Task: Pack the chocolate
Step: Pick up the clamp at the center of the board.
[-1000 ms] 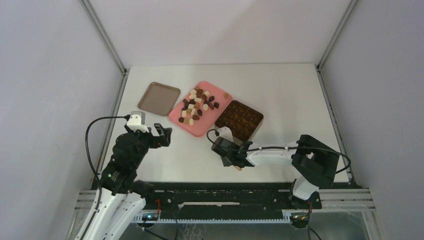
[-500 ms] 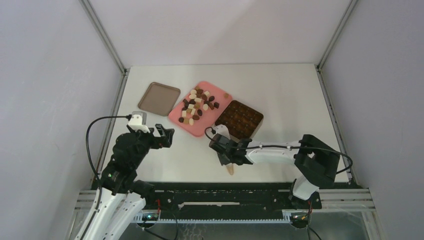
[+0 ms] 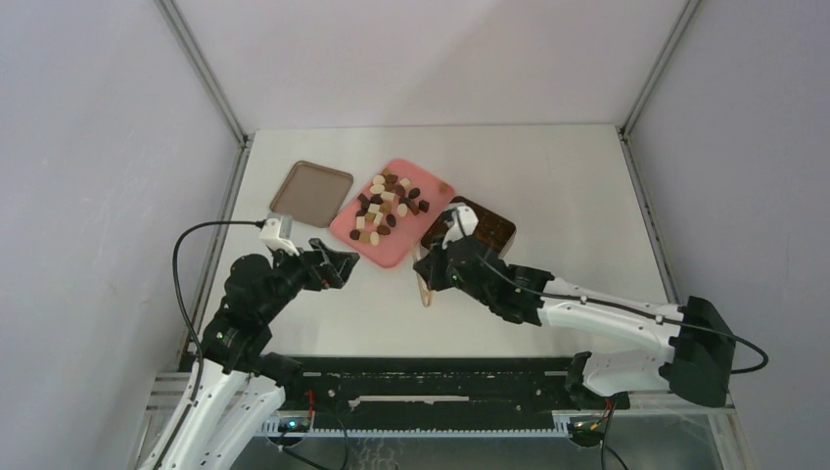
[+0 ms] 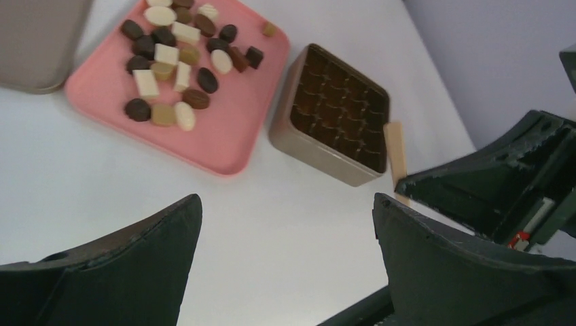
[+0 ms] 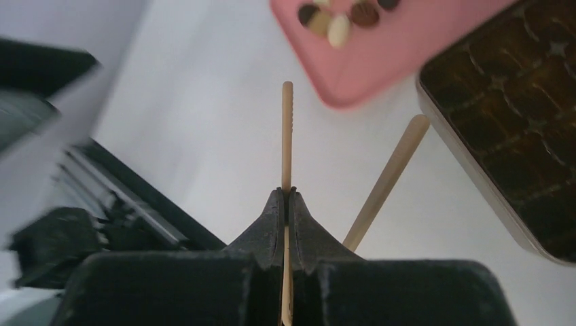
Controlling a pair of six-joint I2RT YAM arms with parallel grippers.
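Pressed together, the right gripper (image 5: 286, 195) pinches one thin arm of the wooden tongs (image 5: 287, 132) edge-on between its fingertips, while the tongs' other arm splays off to the right. From above, this gripper (image 3: 432, 270) hangs over the white table (image 3: 558, 186) just beside the near corner of the square tan tin (image 3: 492, 226), with the tongs (image 3: 426, 292) pointing down toward the table's near edge. Part of the right arm crosses over the tin's near side.

Just left of the tin lies a pink tray (image 3: 388, 249), and the chocolate (image 3: 389, 204) sits on it in a loose heap of dark, mid-brown and cream pieces, none of them in the tin's dark gridded insert. One small brown piece (image 3: 443, 186) lies apart at the tray's far corner. Beyond the tray, on its left, rests a shallow brown lid (image 3: 310, 193).

Farther left, the left gripper (image 3: 331, 262) is spread wide and holds nothing, hovering near the pink tray's near-left edge.
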